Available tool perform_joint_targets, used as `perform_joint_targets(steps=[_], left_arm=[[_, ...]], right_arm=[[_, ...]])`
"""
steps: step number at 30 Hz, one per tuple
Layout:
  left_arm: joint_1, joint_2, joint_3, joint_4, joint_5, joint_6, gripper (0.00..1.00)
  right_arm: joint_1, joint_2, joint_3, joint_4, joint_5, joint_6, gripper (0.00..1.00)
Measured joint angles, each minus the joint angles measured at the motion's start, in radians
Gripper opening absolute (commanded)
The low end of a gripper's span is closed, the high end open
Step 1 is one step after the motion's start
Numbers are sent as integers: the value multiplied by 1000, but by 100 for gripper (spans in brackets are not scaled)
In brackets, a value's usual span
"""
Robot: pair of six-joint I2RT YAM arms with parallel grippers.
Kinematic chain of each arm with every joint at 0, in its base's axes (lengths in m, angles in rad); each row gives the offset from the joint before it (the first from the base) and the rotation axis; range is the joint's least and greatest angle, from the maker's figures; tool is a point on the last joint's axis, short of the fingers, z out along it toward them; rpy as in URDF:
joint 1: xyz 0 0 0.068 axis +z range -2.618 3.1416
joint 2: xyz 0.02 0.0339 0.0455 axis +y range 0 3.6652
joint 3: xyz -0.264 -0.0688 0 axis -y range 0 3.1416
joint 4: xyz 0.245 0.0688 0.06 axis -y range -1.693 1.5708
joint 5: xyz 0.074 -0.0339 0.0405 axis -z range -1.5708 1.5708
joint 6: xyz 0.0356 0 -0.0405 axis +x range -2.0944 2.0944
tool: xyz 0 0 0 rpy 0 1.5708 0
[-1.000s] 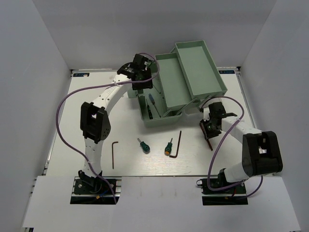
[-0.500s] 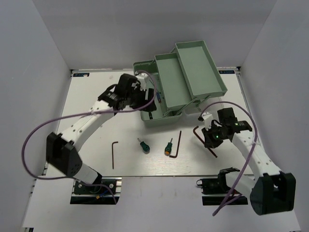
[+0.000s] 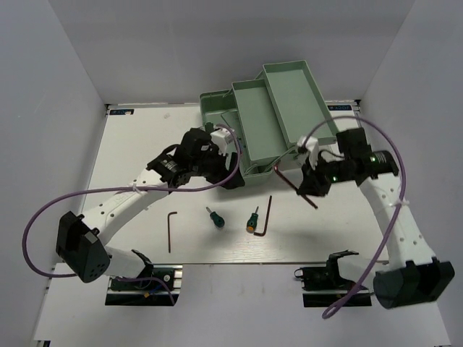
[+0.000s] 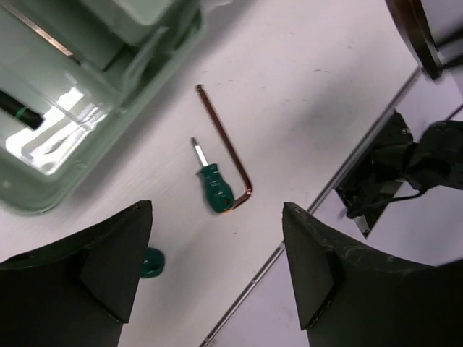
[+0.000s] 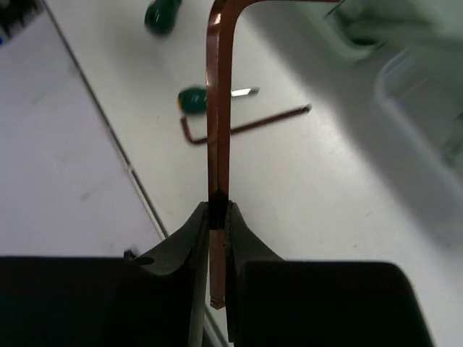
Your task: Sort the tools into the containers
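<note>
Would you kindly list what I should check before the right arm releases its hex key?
1. Right tool shut on hex key: ok.
2. That key above a container: not ok, it hangs over the table beside the toolbox.
3. Left tool open and empty: ok.
4. Left arm clear of the toolbox: ok.
5. Table cleared: not ok; two stubby screwdrivers and two loose hex keys lie there.

Left gripper (image 4: 217, 208) withdrawn from toolbox (image 3: 255, 176) base, now over table (image 3: 137, 152) just off toolbox's front-left corner, jaws spread wider. Right gripper (image 5: 217, 211) lifted hex key (image 5: 219, 108) off table, carried it toward toolbox's front-right corner.
</note>
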State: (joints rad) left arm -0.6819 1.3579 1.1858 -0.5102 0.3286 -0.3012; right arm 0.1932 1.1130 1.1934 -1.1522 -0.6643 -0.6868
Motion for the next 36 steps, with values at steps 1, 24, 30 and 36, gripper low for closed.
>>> perform_joint_targets(steps=[1,24,30,36], left_arm=[[-19,2,0,5,1,-5,82],[-350,428,113,100,-373,-124,84],[-394,598,199,96,-426,-118,75],[-422,706,291,45,-471,-103,57]], right_arm=[[5,42,53,29,-4,38,0],[211,793,797,327,398,719,59],[170,702,734,403,414,712,52],[106,457,585,505,453,703,52]])
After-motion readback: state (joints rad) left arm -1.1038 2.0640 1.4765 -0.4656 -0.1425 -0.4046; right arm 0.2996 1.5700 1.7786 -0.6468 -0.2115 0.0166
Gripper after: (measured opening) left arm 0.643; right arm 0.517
